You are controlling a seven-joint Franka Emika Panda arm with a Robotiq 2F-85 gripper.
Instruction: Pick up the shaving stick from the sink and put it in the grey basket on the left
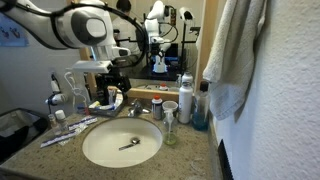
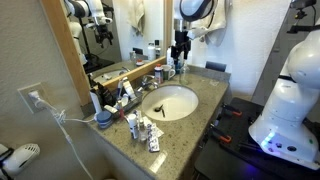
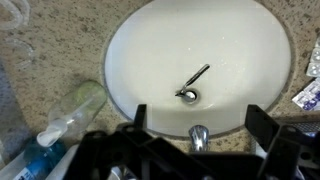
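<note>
The shaving stick (image 3: 195, 79) is a slim grey razor lying slanted in the white sink (image 3: 140, 50), one end at the metal drain (image 3: 187, 95). It also shows in both exterior views (image 1: 130, 144) (image 2: 160, 109). My gripper (image 3: 200, 118) is open and empty, with its two dark fingers spread above the faucet (image 3: 198, 136) at the basin's rim. In both exterior views it hangs over the back of the sink (image 1: 112, 95) (image 2: 180, 60), well above the razor. A dark container (image 1: 14, 126) sits at the far left edge; I cannot tell if it is the grey basket.
Bottles and a cup (image 1: 170, 110) crowd the stone countertop (image 1: 190, 160) behind and beside the basin. Long white tubes (image 1: 68, 130) lie at its side. A clear bottle (image 3: 75, 110) and a blue bottle (image 3: 35, 160) lie near the rim. A towel (image 1: 235, 50) hangs close by.
</note>
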